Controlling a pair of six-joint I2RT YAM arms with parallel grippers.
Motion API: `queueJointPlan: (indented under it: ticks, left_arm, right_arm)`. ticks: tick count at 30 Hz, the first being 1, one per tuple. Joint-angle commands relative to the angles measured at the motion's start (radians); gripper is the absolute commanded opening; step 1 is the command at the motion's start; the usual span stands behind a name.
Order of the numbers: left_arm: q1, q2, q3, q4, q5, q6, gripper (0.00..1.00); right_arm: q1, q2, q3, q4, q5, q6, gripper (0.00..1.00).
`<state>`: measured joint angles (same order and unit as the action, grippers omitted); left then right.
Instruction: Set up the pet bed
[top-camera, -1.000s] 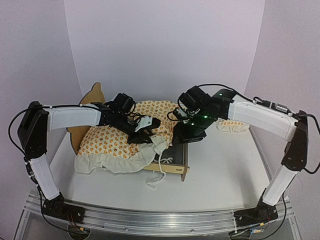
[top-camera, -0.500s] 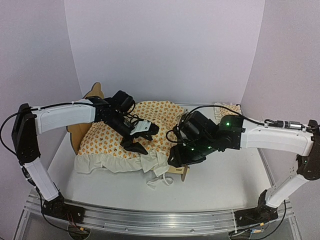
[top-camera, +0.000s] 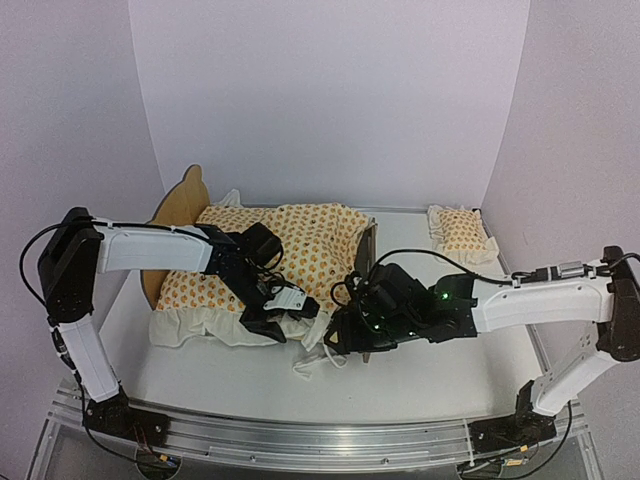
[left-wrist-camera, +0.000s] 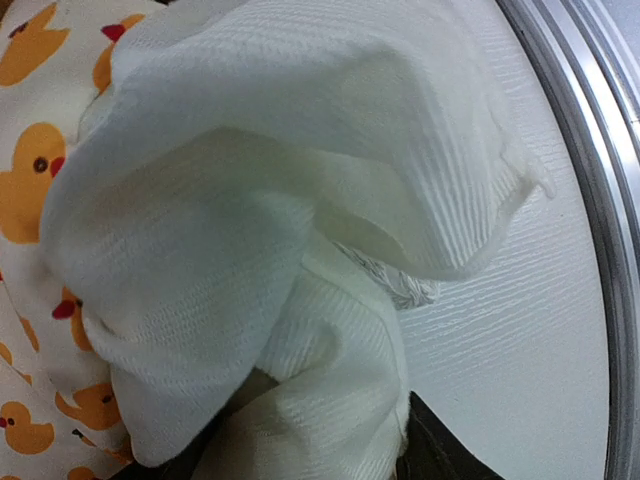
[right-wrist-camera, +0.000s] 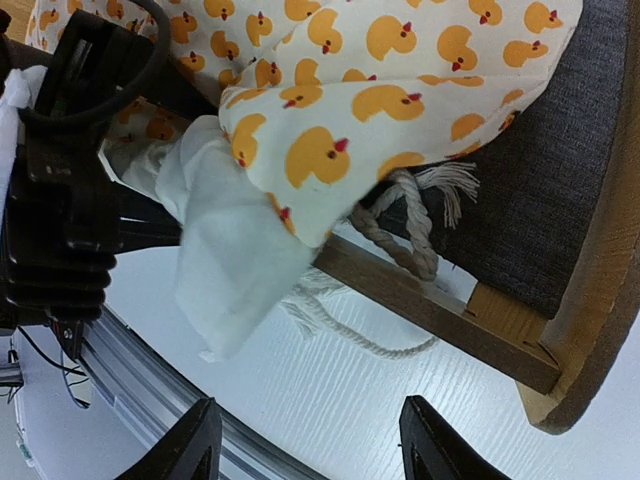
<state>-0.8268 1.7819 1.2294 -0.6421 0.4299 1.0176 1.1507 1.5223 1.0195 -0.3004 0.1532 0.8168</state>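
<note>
The pet bed stands left of centre, its plywood headboard (top-camera: 186, 196) at the left and its footboard (top-camera: 368, 240) at the right. The duck-patterned mattress cushion (top-camera: 300, 240) lies over it. My left gripper (top-camera: 285, 315) is closing on the cushion's white ruffle (left-wrist-camera: 300, 200) at the bed's near side; its dark fingers (left-wrist-camera: 445, 455) show under the cloth. My right gripper (right-wrist-camera: 320, 445) is open and empty, low over the table by the bed's near rail (right-wrist-camera: 440, 310). The grey fabric base (right-wrist-camera: 550, 190) shows beside the cushion (right-wrist-camera: 380, 70). The small pillow (top-camera: 458, 230) lies at the back right.
A white rope (right-wrist-camera: 405, 235) hangs from the bed over the rail onto the table (top-camera: 440, 375). The left gripper's black body (right-wrist-camera: 60, 200) is close to the left of my right gripper. The metal rail (top-camera: 300, 435) runs along the table's near edge.
My left gripper has pulled the ruffle toward the near edge, and the cushion now lies flatter along the bed. My right arm has dropped and swung left to the bed's near footboard corner.
</note>
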Motion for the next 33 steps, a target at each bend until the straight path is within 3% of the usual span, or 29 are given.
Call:
queueJointPlan:
  ticks: [1,5,8,11,15,20,24,33]
  left_arm:
    - [-0.022,0.026,-0.024,0.015,-0.024,0.007,0.54]
    - [-0.038,0.054,-0.041,0.035,-0.029,-0.019,0.43]
    - [-0.04,0.091,-0.017,0.042,-0.045,-0.056,0.26]
    - [-0.04,0.118,0.006,0.047,-0.064,-0.09,0.01]
    - [-0.04,0.118,0.097,0.029,-0.058,-0.222,0.0]
    - [-0.037,0.123,0.266,-0.023,-0.028,-0.433,0.0]
    - [-0.029,0.127,0.356,-0.047,-0.019,-0.569,0.0]
    - [-0.027,0.113,0.43,-0.074,0.095,-0.526,0.0]
  right_arm:
    - [0.004,-0.029,-0.071,0.155,0.009,0.044,0.61]
    - [0.003,-0.003,-0.062,0.156,0.018,0.031,0.61]
    - [0.003,0.019,-0.049,0.164,0.015,0.014,0.61]
    - [0.004,0.028,-0.06,0.24,-0.025,-0.032,0.61]
    - [0.012,-0.02,-0.124,0.403,-0.028,-0.111,0.56]
    - [0.034,-0.025,-0.169,0.465,-0.026,-0.186,0.52]
    - [0.037,-0.054,-0.312,0.696,0.016,-0.195,0.5]
    - [0.016,0.077,-0.343,0.858,0.374,-0.301,0.53]
